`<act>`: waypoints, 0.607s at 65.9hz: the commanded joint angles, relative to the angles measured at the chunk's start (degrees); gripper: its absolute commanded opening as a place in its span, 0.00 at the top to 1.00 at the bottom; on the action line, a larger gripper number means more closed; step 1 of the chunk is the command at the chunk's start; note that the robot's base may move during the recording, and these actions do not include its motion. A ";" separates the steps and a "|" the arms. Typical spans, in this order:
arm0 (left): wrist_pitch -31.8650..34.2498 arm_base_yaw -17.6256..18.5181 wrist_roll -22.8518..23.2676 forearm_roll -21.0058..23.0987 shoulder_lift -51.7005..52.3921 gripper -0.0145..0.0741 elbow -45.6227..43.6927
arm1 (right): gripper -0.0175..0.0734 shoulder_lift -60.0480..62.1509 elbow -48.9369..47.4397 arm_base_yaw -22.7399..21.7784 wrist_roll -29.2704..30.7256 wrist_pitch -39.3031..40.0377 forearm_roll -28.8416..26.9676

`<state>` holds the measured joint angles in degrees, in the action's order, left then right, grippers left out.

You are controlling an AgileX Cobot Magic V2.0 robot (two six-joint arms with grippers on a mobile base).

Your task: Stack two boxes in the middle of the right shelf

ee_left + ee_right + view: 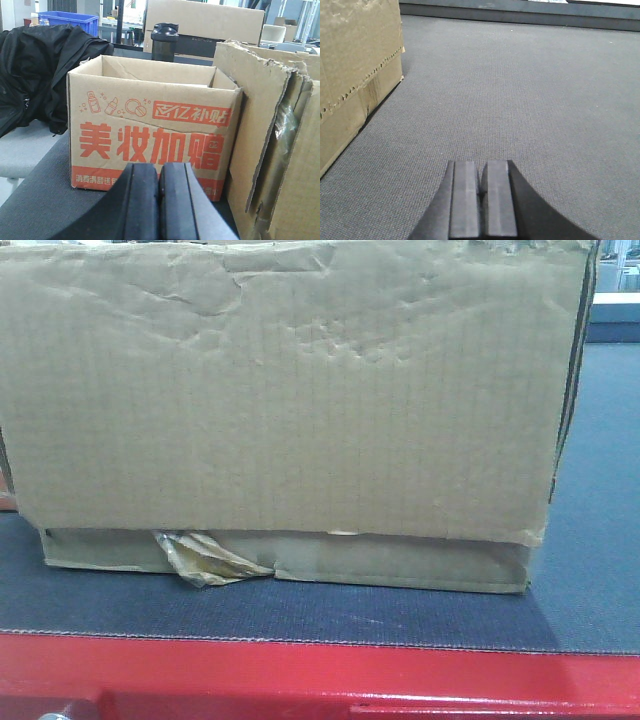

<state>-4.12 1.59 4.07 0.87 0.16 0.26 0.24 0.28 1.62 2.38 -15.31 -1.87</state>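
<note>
Two plain brown boxes sit stacked, the big dimpled box (290, 390) atop the thin flat box (400, 570) with crumpled tan tape (205, 560), on a grey mat (590, 570) over a red table frame (300, 670). The left gripper (160, 172) and the right gripper (481, 170) hover, fingers pressed together, holding nothing. In the cluttered room behind are one open printed carton (150, 135), one black jacket (35, 75) and one blue bin (70, 20).

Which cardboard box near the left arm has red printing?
The open-topped box straight ahead in the left wrist view, with red characters across its front. The battered box to its right and the large box behind it are plain brown.
</note>
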 commanded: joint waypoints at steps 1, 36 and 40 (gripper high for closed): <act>0.86 -0.26 -0.34 0.25 -0.16 0.95 -0.26 | 0.99 -0.24 -0.28 0.17 0.13 0.80 -0.10; 3.74 -0.27 -0.34 0.25 -0.16 0.95 -0.26 | 0.99 -0.24 -0.28 0.17 0.13 0.80 -0.10; 5.95 -0.27 -0.34 0.25 -0.16 0.95 -0.26 | 0.99 -0.24 -0.28 0.17 0.13 0.80 -0.10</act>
<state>-1.69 1.59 4.07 0.87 0.16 0.26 0.24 0.28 1.62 2.38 -15.31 -1.87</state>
